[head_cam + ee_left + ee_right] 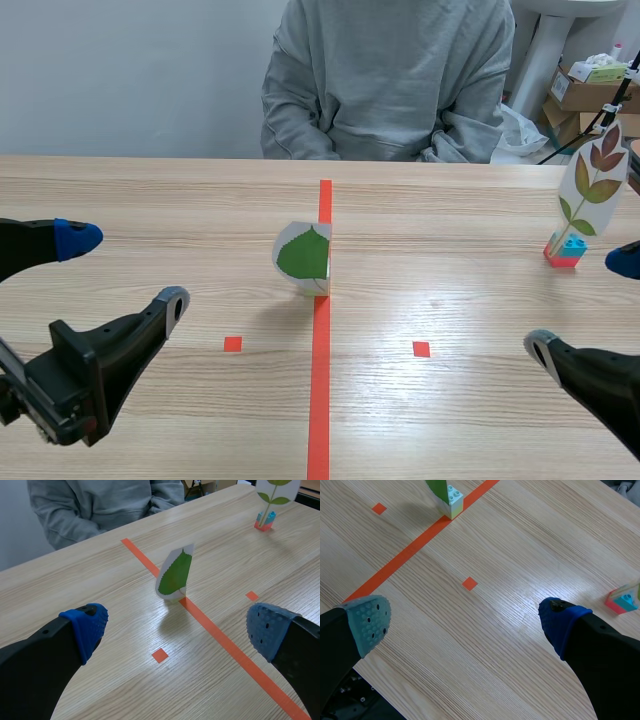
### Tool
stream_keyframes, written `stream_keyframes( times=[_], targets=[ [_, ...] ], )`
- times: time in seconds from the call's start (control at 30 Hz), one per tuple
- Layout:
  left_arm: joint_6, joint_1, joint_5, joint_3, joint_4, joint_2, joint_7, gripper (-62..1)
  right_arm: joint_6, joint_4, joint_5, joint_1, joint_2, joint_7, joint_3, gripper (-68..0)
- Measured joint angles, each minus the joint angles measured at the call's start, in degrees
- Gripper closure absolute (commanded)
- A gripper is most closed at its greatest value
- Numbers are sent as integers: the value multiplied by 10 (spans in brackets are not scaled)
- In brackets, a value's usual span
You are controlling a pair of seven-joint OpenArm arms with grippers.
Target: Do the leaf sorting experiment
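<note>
The green leaf card (303,255) stands up on a little block (452,499), right on the long orange-red line (320,380) in the middle of the table (150,200), and nothing is touching it. The left gripper (176,629) is up high on its own side with its two fingers spread wide and nothing between them, and the right gripper (465,622) on the other side is wide too and holds nothing. A second card (594,180) with brown and green leaves stands on a red and blue block (566,250) far off on the right arm's side, and a person (390,80) in a grey top sits across the table.
</note>
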Motion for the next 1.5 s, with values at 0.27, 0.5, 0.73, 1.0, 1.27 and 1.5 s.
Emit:
stream_keyframes(
  times=[0.27, 0.5, 0.73, 1.0, 1.27, 1.5],
  targets=[
    [0, 0, 0, 0, 0, 0, 0, -594, 0, 0, 0, 0, 0, 0, 0, -608],
    [0, 0, 0, 0, 0, 0, 0, -594, 0, 0, 0, 0, 0, 0, 0, -608],
    [0, 0, 0, 0, 0, 0, 0, -594, 0, 0, 0, 0, 0, 0, 0, -608],
    [0, 0, 0, 0, 0, 0, 5, -594, 0, 0, 0, 0, 0, 0, 0, -608],
    [-16, -63, 10, 0, 0, 0, 90, -594, 0, 0, 0, 0, 0, 0, 0, -608],
    [-45, -190, 31, 87, -75, -50, 88, -594, 0, 0, 0, 0, 0, 0, 0, -608]
  ],
)
